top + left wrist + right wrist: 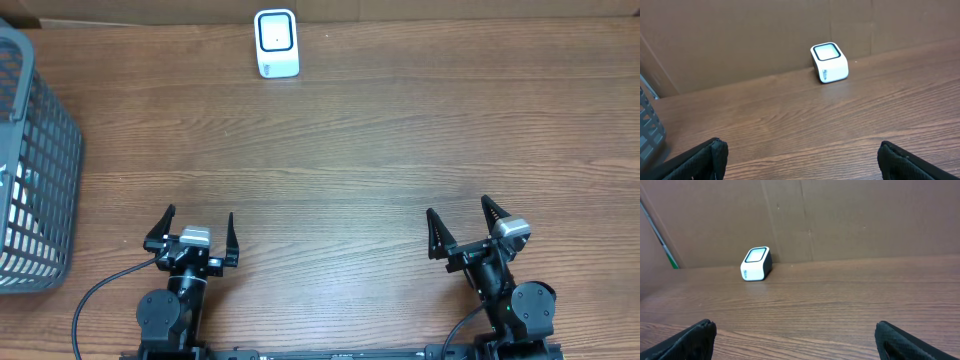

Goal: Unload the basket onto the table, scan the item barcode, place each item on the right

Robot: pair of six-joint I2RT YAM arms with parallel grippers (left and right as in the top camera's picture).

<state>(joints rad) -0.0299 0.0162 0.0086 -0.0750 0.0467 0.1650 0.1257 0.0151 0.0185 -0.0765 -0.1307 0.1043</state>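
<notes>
At the far left stands a gray mesh basket [30, 170], well to the left of the left gripper [200, 213] and a little ahead of it. Something pale shows through its wall, but I cannot tell what it is.

The left gripper is held well above the brown wooden surface [400, 130] with its two black fingers [700, 160] spread wide. Nothing is between them, and in the left wrist view only bare wood lies in the gap.

Well ahead of this gripper and a little to its right sits the barcode scanner [276, 43], a small white box with a dark-framed window on its sloped top. It stands on the surface just before the cardboard wall [865, 220]. On its white side there is a short line of dark print [825, 75], too small for me to read, so I can name no brand.

The right gripper [458, 206] is near the front edge, well apart from the left one. Its fingers [690, 337] are also spread wide and hold nothing. From it, the scanner is far ahead and well to the left.
</notes>
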